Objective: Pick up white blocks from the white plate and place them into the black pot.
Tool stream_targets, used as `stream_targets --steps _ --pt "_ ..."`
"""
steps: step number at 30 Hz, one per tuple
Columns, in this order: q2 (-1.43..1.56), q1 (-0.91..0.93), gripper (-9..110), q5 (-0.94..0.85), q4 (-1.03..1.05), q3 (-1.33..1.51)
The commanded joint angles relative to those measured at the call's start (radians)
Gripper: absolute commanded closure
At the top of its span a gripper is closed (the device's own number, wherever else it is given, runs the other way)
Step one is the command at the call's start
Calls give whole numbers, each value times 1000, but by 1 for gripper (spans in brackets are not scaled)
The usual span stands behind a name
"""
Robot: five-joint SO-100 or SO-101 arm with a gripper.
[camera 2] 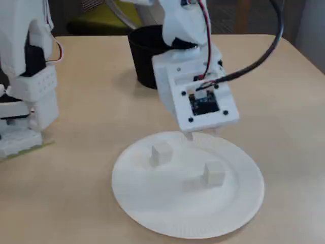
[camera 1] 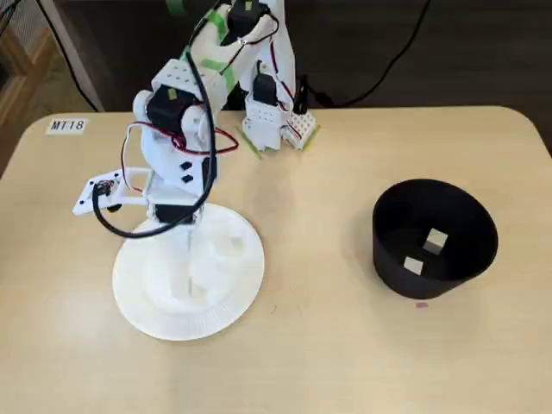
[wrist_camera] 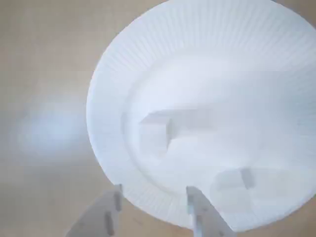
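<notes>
In the wrist view the jaws stand parted at the bottom centre of the frame, released and holding nothing; the gripper (wrist_camera: 154,207) hangs over the near rim of the white plate (wrist_camera: 207,44), and whether a fingertip (wrist_camera: 196,205) touches that rim I cannot tell. Two white blocks (wrist_camera: 154,132) (wrist_camera: 232,185) lie on the plate, one near its middle, the other to the lower right, both blurred. In a fixed view the plate (camera 1: 147,315) sits at the lower left of the bench (camera 1: 310,345), under the arm (camera 1: 177,138). The black pot (camera 1: 431,276) stands well apart at the right, with two more blocks (camera 1: 436,241) (camera 1: 413,266) inside it
</notes>
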Motion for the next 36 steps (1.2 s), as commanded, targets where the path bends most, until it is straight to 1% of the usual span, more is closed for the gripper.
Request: stream_targets --steps 1,6,22,23,26,27,28,29,33,36 --pt "-87 2 76 -14 78 -175" --pt "-261 12 74 -29 199 -373" --pt "-383 17 73 -41 212 -413" --pt "-399 15 74 -40 212 -426" --pt "-460 14 84 -15 212 -492" --pt "-483 14 90 -3 212 -515" --pt "-512 12 99 14 212 -549" --pt "-541 11 104 23 216 -578" --pt "-577 8 104 8 222 -615" --pt "-512 11 104 11 222 -621"
